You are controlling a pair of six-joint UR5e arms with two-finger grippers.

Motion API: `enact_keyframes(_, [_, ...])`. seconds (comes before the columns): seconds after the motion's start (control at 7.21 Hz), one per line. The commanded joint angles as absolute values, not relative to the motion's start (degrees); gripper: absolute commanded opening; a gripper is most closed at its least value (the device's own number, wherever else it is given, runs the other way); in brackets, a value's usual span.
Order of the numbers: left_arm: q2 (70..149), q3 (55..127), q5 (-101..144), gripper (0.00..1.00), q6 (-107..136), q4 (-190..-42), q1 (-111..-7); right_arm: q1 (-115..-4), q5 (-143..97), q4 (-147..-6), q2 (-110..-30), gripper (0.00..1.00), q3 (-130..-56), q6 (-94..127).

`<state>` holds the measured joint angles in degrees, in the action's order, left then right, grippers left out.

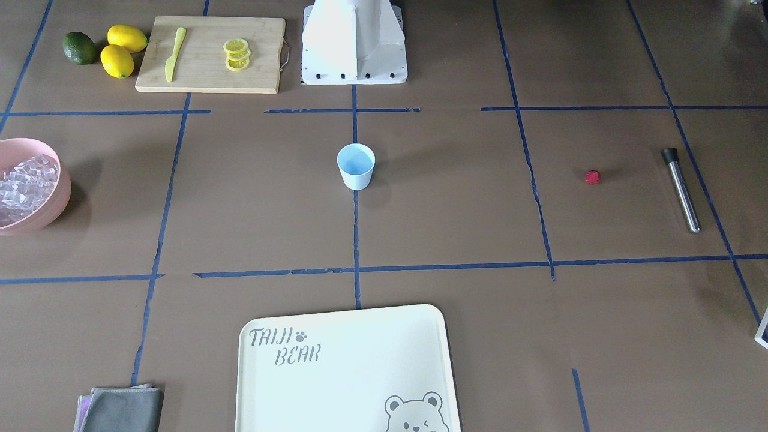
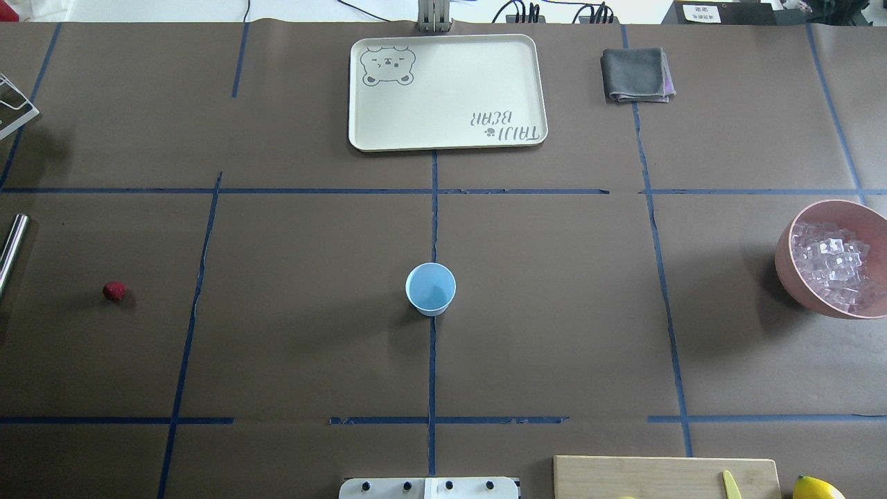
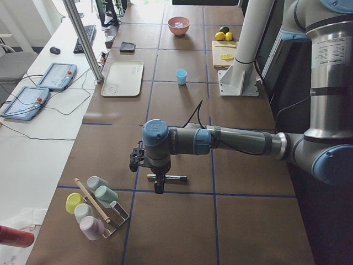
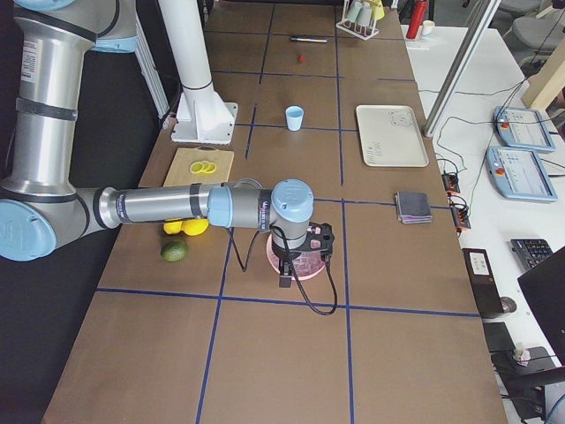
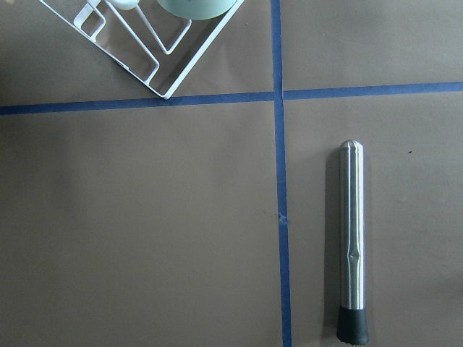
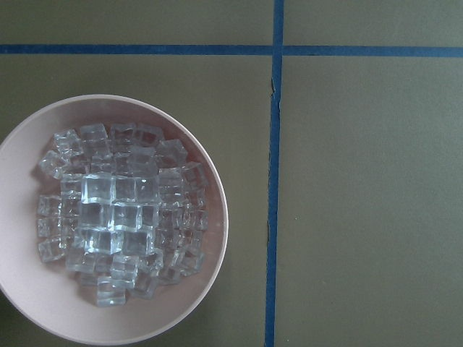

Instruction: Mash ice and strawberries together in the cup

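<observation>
The pale-blue cup (image 1: 356, 167) stands upright at the table's middle and looks empty in the overhead view (image 2: 430, 289). The red strawberry (image 1: 592, 176) lies alone on the robot's left side. The ice (image 6: 123, 217) fills a pink bowl (image 2: 786, 260) on the robot's right side. My left gripper (image 3: 159, 186) hangs over a steel muddler (image 5: 352, 253); I cannot tell whether it is open or shut. My right gripper (image 4: 285, 276) hangs over the pink bowl; I cannot tell its state either. Neither wrist view shows any fingers.
A cream tray (image 1: 348, 372) lies at the far side from the robot, with a grey cloth (image 1: 123, 410) beside it. A cutting board (image 1: 204, 72) holds lemon slices (image 1: 237, 55) and a yellow knife (image 1: 174, 54). A cup rack (image 3: 96, 207) stands at the left end.
</observation>
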<state>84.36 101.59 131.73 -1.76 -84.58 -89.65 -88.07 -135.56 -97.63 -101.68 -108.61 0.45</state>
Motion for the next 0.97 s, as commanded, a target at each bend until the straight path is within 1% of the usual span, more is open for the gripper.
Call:
enact_keyframes(0.0, [84.29,101.78,132.27,1.00,-2.19,-84.99,-89.56,-87.98,-137.88,-97.38,-102.74,1.00,-109.33,0.70])
enact_keyframes(0.28, [84.20,101.78,132.36,1.00,-1.93,-84.90,-89.65,-83.08,-137.47,-91.88,-102.92,1.00,-109.43,4.62])
enact_keyframes(0.42, [84.29,101.86,132.28,1.00,-1.76,-84.90,-89.65,-80.62,-137.72,-89.50,-102.92,1.00,-109.68,10.57])
enact_keyframes(0.55, [84.29,101.95,132.28,1.00,-1.76,-84.99,-89.65,-77.46,-137.38,-83.99,-103.09,1.00,-109.43,17.77])
enact_keyframes(0.83, [84.29,102.22,132.28,1.00,-1.76,-84.90,-89.56,-74.10,-137.37,-81.30,-103.10,0.99,-109.34,25.65])
